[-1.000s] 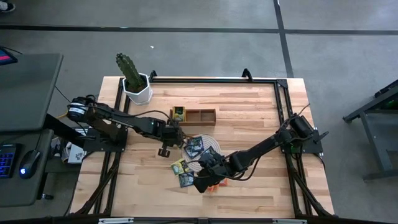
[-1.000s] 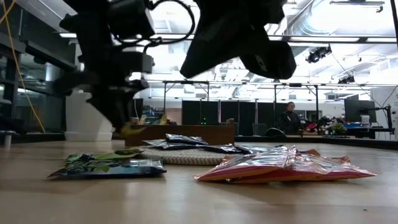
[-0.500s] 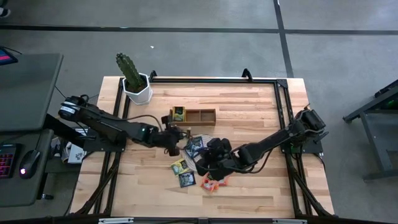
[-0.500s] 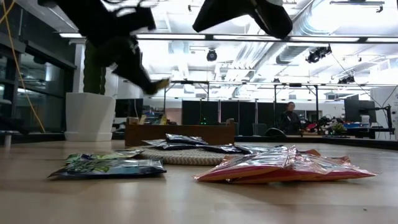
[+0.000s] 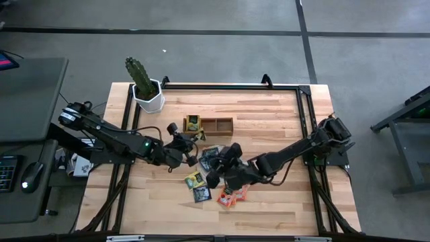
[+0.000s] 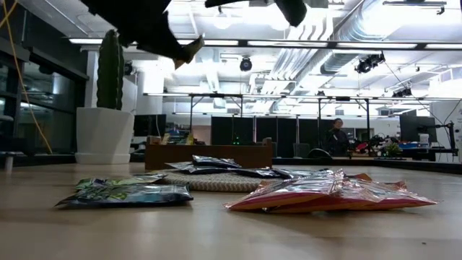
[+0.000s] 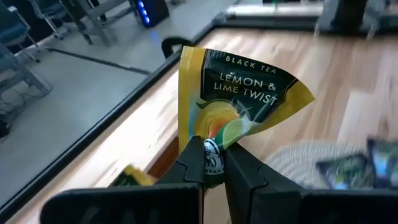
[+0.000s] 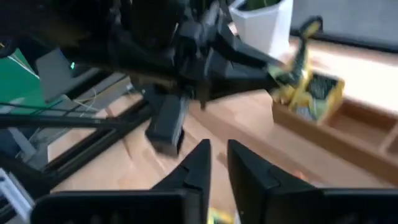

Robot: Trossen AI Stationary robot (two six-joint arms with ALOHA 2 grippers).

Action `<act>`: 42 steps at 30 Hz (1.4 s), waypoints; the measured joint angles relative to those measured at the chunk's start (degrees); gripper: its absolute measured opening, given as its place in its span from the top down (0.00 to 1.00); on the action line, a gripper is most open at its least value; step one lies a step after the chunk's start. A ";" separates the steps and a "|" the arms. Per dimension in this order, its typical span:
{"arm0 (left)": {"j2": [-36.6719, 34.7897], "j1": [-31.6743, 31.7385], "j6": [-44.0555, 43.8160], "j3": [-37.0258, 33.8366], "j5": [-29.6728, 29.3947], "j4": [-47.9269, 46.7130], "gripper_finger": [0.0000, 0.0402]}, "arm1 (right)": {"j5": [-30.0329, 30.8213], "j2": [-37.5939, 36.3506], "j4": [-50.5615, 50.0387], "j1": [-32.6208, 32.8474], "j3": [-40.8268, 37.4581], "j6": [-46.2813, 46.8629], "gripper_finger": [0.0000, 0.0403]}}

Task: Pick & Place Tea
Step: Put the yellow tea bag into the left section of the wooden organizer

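Note:
My left gripper point(image 5: 193, 141) hangs above the table between the round mat point(image 6: 216, 181) and the brown tray point(image 5: 216, 125), shut on a yellow "Lemon & Lime Twist" tea sachet point(image 7: 242, 93). Another yellow sachet point(image 5: 193, 122) stands in the tray's left compartment. Dark sachets point(image 5: 209, 156) lie on the mat, a yellow-green one point(image 5: 193, 179) and a dark one point(image 5: 201, 194) on the wood. Orange sachets point(image 5: 232, 197) lie nearer the front. My right gripper point(image 8: 217, 149) is raised above these, open by a narrow gap, with nothing between its fingers. My left gripper pinches the yellow sachet by one corner point(image 7: 211, 142) between its two fingers. The fingers point almost level, toward the table's right side. The sachet sticks up and out past the fingertips, creased, and is lifted clear of the table and the mat.
A cactus in a white pot point(image 5: 146, 91) stands at the table's far left corner. A black frame rail point(image 5: 228, 85) runs along the far edge and down both sides. Bare wood lies to the right of the tray and along the near edge.
My left gripper has risen from beside the mat with the yellow sachet, gone toward the tray and tipped from pointing down to nearly level, rolling as it went. My right gripper has risen off the orange sachets, which stay on the table, and moved toward the far edge.

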 joint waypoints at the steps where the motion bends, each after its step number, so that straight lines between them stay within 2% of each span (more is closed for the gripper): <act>1: 0.00 0.08 0.29 0.02 -0.24 1.03 0.96 | 0.01 0.00 1.56 -0.41 0.00 -2.09 0.82; 5: 0.00 0.10 1.32 0.02 -0.60 2.34 0.96 | -0.82 0.00 5.79 -1.70 0.00 -7.31 0.69; 9: 0.00 0.09 1.50 0.02 -0.94 2.04 0.96 | -2.10 0.00 5.62 -3.26 0.00 -6.25 0.59; 15: 0.00 0.08 1.50 0.02 -1.13 2.33 0.96 | -1.83 0.00 5.48 -5.26 0.00 -3.42 0.54; 24: 0.00 0.12 4.93 0.02 -0.81 4.84 0.96 | -2.32 0.00 5.52 -8.14 0.00 -2.82 0.58; 28: 0.00 0.11 5.71 0.02 -0.91 4.98 0.96 | -6.02 -0.02 5.51 -9.38 0.00 -2.37 0.62; 33: 0.00 0.12 7.51 0.02 -0.61 5.02 0.96 | -8.90 -0.02 5.41 -10.05 0.00 -3.10 0.68; 42: 0.00 0.08 9.37 0.02 -0.26 5.08 0.96 | -7.19 -0.02 5.30 -10.09 0.00 -3.91 0.85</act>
